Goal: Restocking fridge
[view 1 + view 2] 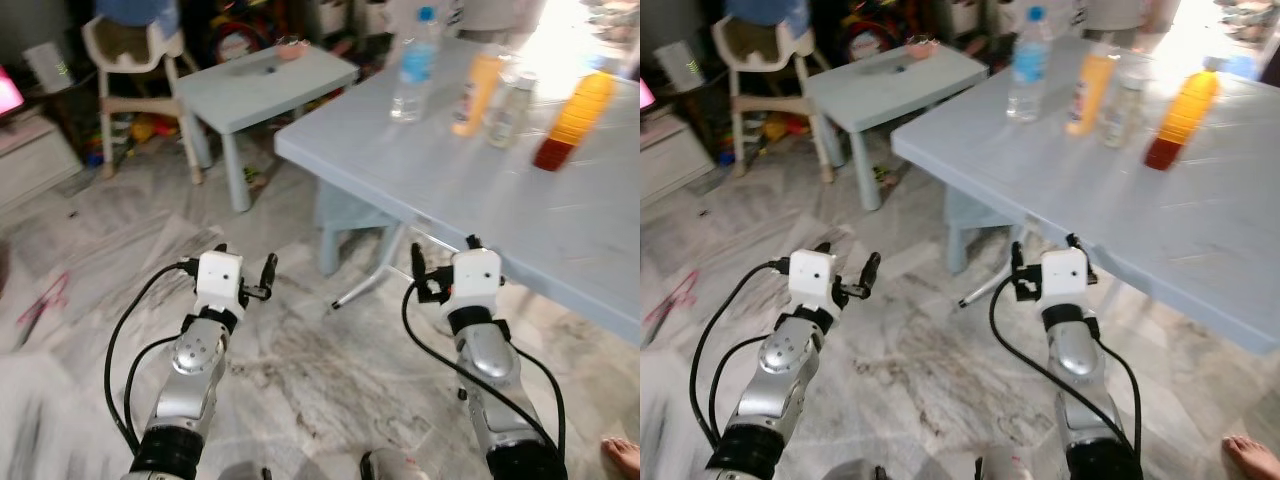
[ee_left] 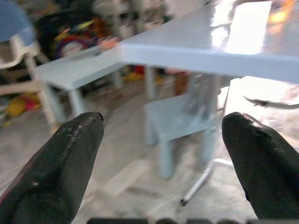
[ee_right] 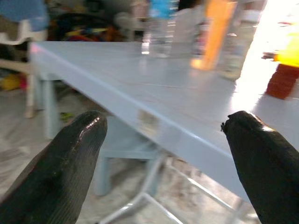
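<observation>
On the large light-blue table (image 1: 560, 230) stand a clear water bottle with a blue cap (image 1: 413, 65), a yellow-orange bottle (image 1: 476, 95), a small clear bottle (image 1: 510, 110) and an orange bottle with a dark base (image 1: 573, 120). My left gripper (image 1: 246, 260) is held at about table-top height over the marble floor, short of the table, open and holding nothing. My right gripper (image 1: 444, 254) hovers just before the table's near edge, also open and holding nothing. In the right wrist view the bottles (image 3: 219, 32) stand beyond the wide-apart fingers (image 3: 70, 168).
A small light-blue table (image 1: 265, 80) stands to the far left with a white high chair (image 1: 130, 60) to the left of it. A stool (image 1: 350, 215) and metal legs sit under the large table. Toys clutter the back. A person's bare foot (image 1: 622, 455) is at lower right.
</observation>
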You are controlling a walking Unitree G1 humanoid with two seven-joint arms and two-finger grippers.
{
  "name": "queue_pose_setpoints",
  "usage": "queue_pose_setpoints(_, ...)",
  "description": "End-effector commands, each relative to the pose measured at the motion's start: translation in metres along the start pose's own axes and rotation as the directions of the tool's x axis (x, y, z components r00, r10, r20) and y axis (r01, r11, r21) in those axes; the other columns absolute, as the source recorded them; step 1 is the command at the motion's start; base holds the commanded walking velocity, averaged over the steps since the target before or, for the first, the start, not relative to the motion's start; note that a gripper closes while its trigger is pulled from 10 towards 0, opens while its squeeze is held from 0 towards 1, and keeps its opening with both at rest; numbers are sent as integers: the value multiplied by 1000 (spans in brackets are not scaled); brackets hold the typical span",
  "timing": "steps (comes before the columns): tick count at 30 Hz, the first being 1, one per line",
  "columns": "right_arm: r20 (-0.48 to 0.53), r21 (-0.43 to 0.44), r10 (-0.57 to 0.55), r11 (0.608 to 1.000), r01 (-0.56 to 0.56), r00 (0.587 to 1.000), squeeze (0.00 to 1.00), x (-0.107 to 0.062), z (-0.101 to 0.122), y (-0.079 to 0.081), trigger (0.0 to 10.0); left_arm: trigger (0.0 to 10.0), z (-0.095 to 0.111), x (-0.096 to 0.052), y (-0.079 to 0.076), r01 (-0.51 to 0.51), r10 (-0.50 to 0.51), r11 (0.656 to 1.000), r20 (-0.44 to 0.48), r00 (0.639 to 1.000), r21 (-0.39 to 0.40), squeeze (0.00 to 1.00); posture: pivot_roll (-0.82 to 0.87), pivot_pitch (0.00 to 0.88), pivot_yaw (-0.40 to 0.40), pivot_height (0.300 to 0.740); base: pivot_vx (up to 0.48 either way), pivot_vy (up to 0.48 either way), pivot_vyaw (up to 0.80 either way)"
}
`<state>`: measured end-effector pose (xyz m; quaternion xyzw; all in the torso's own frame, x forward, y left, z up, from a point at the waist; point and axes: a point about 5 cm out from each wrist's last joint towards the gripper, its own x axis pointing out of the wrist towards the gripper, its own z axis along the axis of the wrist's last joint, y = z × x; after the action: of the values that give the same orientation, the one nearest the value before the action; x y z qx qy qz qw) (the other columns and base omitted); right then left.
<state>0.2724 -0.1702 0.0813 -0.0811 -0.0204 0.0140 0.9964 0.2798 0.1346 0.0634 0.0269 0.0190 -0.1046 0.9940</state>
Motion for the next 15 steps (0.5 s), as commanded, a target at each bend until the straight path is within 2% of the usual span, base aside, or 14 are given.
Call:
queue_pose_setpoints(1,21,-1,-11,1000,11,1000,0,2,6,-2,10000,10000,3,0,0,13,-13,1000,14,1000,4,0,-102,0,61,740,0,0,-800)
queue_pose_setpoints(8,74,16,-27,1000,26,997,0,4,18,-6,10000,10000,5,2,2,10,-10,1000,25,1000,2,0,-108,0,64,740,268,0,-716)
queue_pose_setpoints(15,95,21,-35,999,33,995,0,6,25,-6,10000,10000,7,4,2,8,-7,1000,35,999,-4,0,-109,0,70,740,389,35,0)
